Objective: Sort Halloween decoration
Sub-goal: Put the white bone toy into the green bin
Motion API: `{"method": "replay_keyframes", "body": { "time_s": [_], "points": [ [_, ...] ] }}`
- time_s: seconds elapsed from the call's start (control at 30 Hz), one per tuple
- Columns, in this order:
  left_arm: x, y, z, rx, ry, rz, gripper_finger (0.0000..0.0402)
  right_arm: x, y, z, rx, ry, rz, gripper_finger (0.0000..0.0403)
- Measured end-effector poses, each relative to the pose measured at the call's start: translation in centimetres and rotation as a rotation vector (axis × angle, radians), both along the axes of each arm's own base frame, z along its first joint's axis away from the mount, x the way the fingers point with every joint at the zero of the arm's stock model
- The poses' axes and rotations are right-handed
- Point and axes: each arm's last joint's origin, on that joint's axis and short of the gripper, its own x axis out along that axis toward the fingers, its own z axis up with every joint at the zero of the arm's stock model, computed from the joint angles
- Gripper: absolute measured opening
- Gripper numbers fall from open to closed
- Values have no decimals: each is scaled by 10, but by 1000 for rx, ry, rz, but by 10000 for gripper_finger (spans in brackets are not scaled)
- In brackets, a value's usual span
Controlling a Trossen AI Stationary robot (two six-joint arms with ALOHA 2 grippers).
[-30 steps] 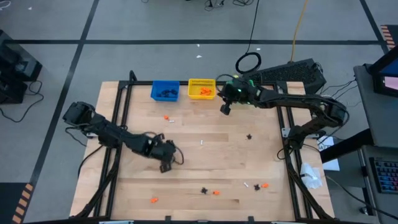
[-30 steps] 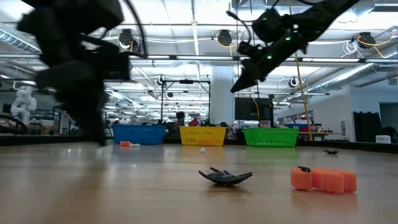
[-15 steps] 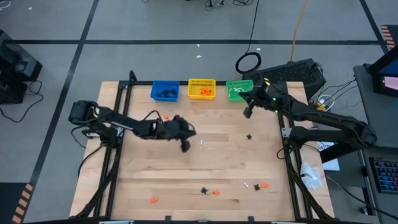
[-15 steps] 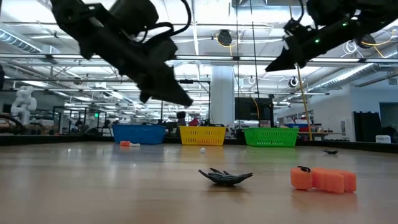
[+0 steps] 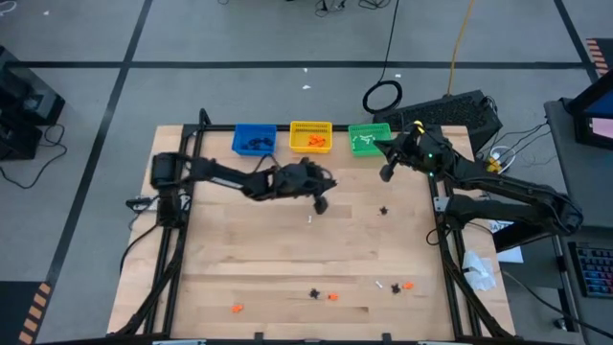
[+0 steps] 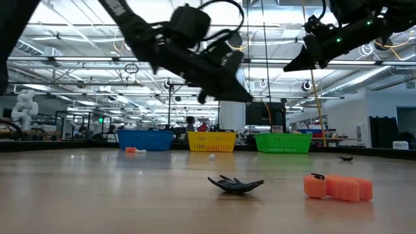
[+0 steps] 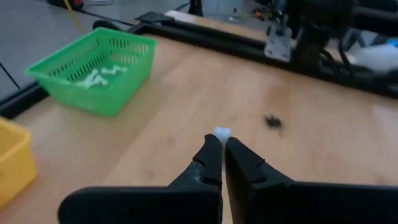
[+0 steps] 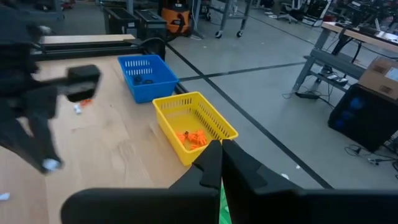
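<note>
Step in hand: the left end effector [image 7: 222, 144] carries a white trinket [image 7: 221, 132] above the desk [image 5: 287, 259], on the way to the green bin [image 5: 368, 138], as I judge.
Left end effector: fingers clamped together on the white trinket at their tips; it hangs in the air, near the green bin, on the side toward the yellow bin [image 5: 310, 135].
Right end effector [image 5: 385, 174]: fingers together, nothing between them; raised just beside the green bin.
Other trinkets: black and orange ones lie on the desk, well apart from the green bin; some already lie in the three bins.
Next move: bring the tips over the green bin, where white pieces lie, then open them.
Writing: none can be read.
</note>
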Motion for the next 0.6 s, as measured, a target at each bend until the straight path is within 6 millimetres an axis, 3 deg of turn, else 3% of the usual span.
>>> {"method": "replay_keyframes", "body": {
  "time_s": [0.4,0.6],
  "points": [
    [73,55,-5,-2,-91,70,0,0,0,1,-8,-5,1,0],
    [96,100,-17,-19,-31,127,0,0,0,1,-9,-4,1,0]
  ]
}}
